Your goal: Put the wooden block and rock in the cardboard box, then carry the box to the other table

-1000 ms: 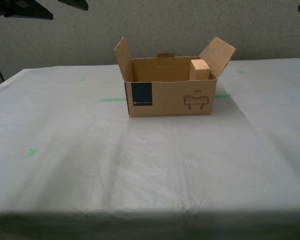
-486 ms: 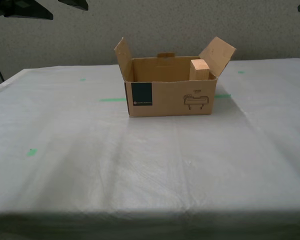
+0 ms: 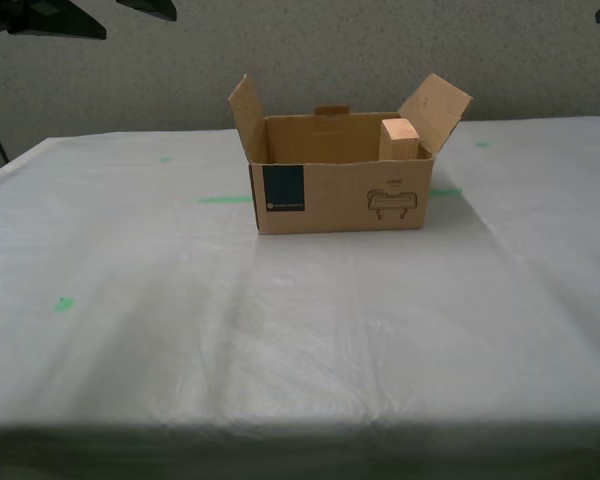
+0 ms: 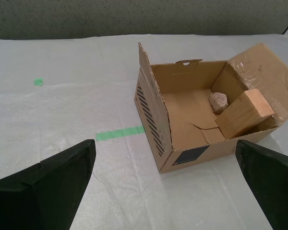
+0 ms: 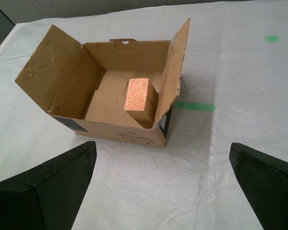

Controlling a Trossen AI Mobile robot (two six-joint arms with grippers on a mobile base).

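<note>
Box (image 3: pixel 340 198) sits flaps-up on the white-sheeted table (image 3: pixel 280 340), near a green tape strip (image 4: pixel 119 132). Block (image 4: pixel 244 113) stands inside it against one end wall, with the rock (image 4: pixel 219 102) on the box floor touching it. My first gripper (image 5: pixel 165 179) and my second gripper (image 4: pixel 165 184) are both spread wide, empty, above the sheet, apart from the box.

The cardboard box (image 3: pixel 340 190) is brown, with a dark teal square label (image 3: pixel 283 188) and black diagonal stripes on one side. The wooden block (image 4: pixel 244 113) is pale tan; the rock (image 4: pixel 219 102) pinkish-beige, speckled. The table (image 3: pixel 280 340) is glossy white with green tape marks (image 3: pixel 225 199)
</note>
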